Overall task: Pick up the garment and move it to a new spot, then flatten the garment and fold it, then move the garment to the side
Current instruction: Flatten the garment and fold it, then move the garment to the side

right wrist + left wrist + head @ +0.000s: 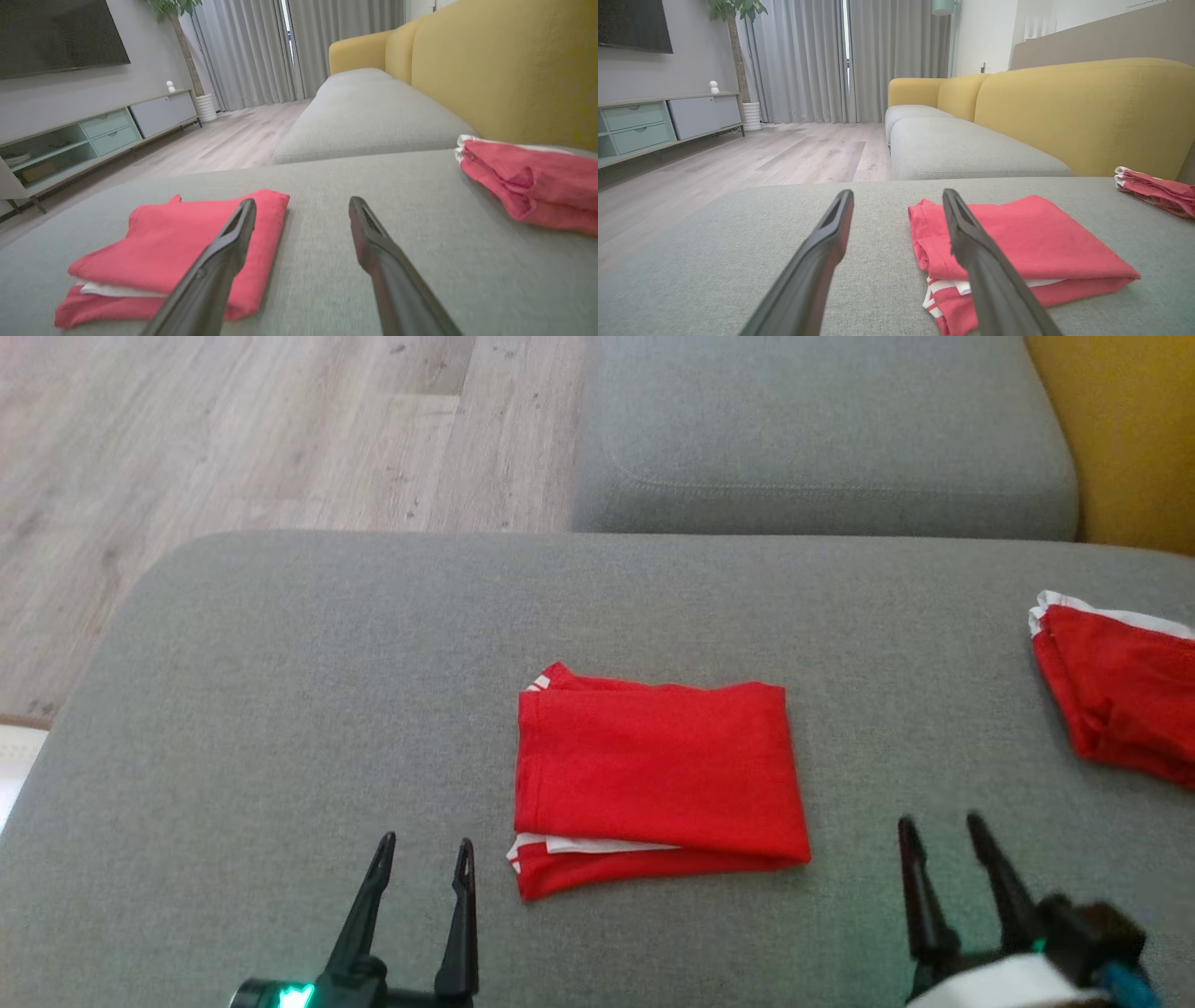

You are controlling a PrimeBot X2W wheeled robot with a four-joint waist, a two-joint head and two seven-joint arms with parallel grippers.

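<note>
On the middle of the grey fabric sofa seat (pixel 280 663), the red folded cloth garment (pixel 653 775) lies as a flat, neat rectangle, with white stripes peeking from its near-left layers. The left gripper (pixel 425 845) and right gripper (pixel 939 821) flank its near edge, jaws apart and empty. A second red-and-white folded garment (pixel 1120 700) lies well apart to the right.
</note>
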